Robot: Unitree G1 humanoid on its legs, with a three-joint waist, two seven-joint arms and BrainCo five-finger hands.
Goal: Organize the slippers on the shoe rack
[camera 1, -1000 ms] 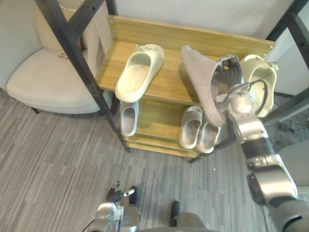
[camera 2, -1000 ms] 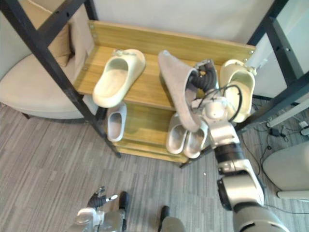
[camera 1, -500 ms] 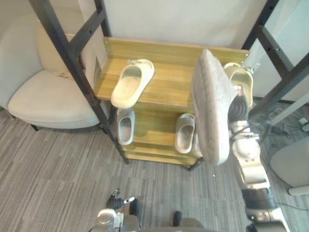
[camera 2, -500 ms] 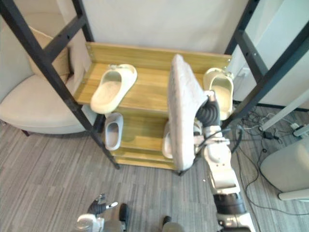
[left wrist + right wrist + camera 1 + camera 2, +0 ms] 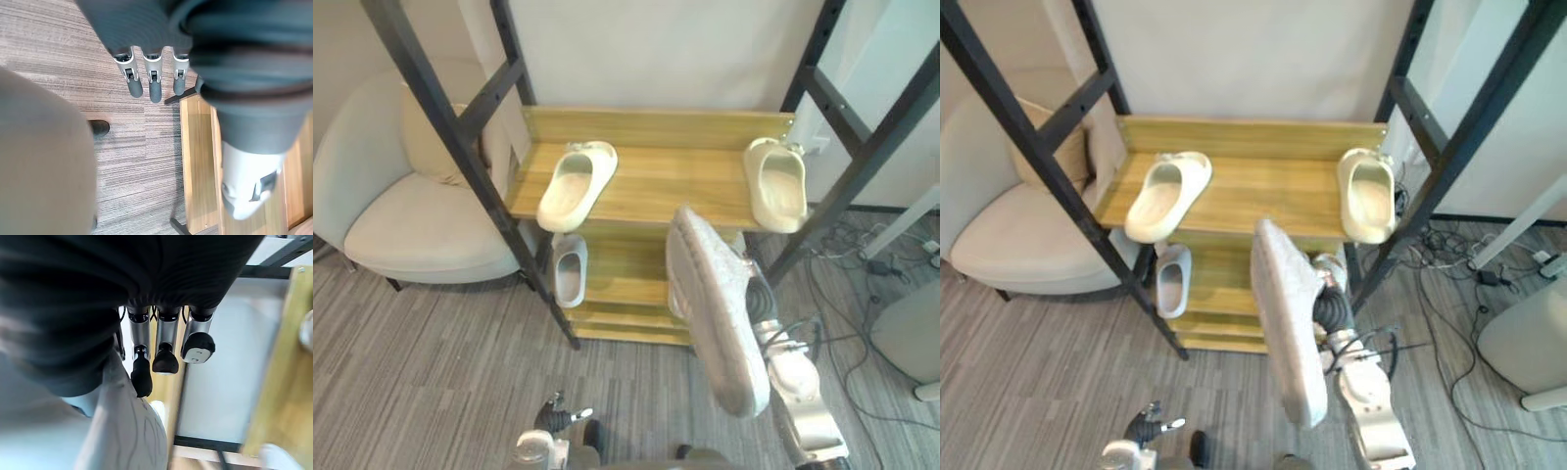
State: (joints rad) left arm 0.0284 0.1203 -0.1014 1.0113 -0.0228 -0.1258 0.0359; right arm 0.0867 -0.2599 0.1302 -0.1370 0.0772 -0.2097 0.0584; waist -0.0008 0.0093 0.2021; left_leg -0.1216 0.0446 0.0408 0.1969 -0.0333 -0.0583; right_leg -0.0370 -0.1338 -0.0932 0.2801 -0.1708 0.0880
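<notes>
The head views show the grey slipper (image 5: 713, 305) on edge in the air before the shoe rack (image 5: 656, 127), sole to the camera and long axis running from rack to robot. It covers most of the right robot hand (image 5: 1332, 311), and the right wrist view adds dark fingertips (image 5: 142, 379) clamped on it. The left wrist view has the left robot hand (image 5: 154, 85) straight-fingered, holding nothing, over striped carpet (image 5: 411, 372). One cream slipper (image 5: 576, 184) lies at the top shelf's left end, another (image 5: 779, 182) at its right, beside a cream armchair (image 5: 411, 215).
</notes>
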